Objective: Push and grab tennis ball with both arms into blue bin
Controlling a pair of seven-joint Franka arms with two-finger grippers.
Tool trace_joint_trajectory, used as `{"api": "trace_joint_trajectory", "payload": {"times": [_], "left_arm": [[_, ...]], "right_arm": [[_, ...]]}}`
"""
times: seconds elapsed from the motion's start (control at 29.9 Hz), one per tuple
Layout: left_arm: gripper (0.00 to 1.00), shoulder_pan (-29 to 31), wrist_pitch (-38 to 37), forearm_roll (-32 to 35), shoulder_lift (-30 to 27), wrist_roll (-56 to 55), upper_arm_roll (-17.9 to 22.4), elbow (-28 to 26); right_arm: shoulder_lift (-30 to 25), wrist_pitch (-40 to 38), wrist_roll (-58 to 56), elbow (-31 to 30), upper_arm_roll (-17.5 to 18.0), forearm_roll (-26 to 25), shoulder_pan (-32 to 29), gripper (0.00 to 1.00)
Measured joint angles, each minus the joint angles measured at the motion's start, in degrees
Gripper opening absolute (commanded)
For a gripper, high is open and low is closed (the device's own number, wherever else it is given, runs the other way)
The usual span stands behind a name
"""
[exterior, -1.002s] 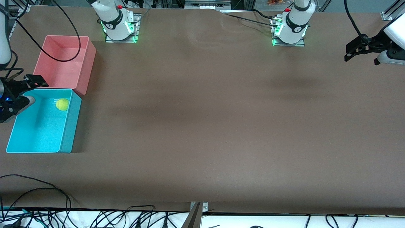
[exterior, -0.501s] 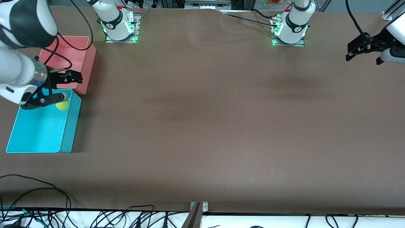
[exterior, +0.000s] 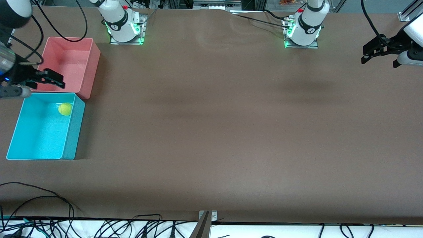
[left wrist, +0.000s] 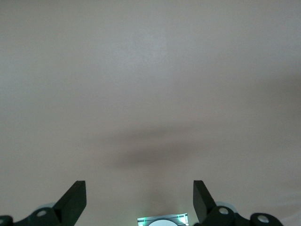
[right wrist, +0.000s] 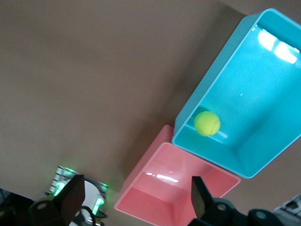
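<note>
Resting in blue bin (exterior: pixel 19 132), tennis ball (exterior: pixel 65 109), pink tub (exterior: pixel 82 69) adjoining

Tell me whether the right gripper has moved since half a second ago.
Yes. The right gripper, open and empty, has pulled back from over the tennis ball in the blue bin and now hangs over the pink bin.

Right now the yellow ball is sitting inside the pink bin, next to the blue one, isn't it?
Not quite. The tennis ball sits inside the blue bin, in the corner beside the pink bin, which holds nothing. The front view shows it, and the right wrist view agrees. The two bins do stand side by side.
</note>
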Motion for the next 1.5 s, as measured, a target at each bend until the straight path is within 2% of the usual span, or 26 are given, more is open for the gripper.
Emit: {"api": "trace_joint_trajectory", "payload": {"times": [0.17,0.33,0.73,1.04,1.5], "left_arm": [[1.0,0.0,0.0,0.0,0.0,0.0,0.0,0.0],[1.0,0.0,0.0,0.0,0.0,0.0,0.0,0.0],[1.0,0.0,0.0,0.0,0.0,0.0,0.0,0.1],[1.0,0.0,0.0,0.0,0.0,0.0,0.0,0.1],[1.0,0.0,0.0,0.0,0.0,0.0,0.0,0.1]], "right_arm": [[-2.7,-3.0,0.1,-0.5,-5.3,0.9,3.7,1.0],[-4.0,-5.5,1.4,-1.5,-6.8,1.2,4.5,1.0],[-4.0,-5.6,1.8,-1.9,-5.3,1.2,4.4,1.0],[-4.0,-5.6,2.2,-1.9,-2.5,1.0,2.5,1.0],[-3.9,-5.6,2.7,-1.9,-2.3,0.9,2.3,1.0]]}}
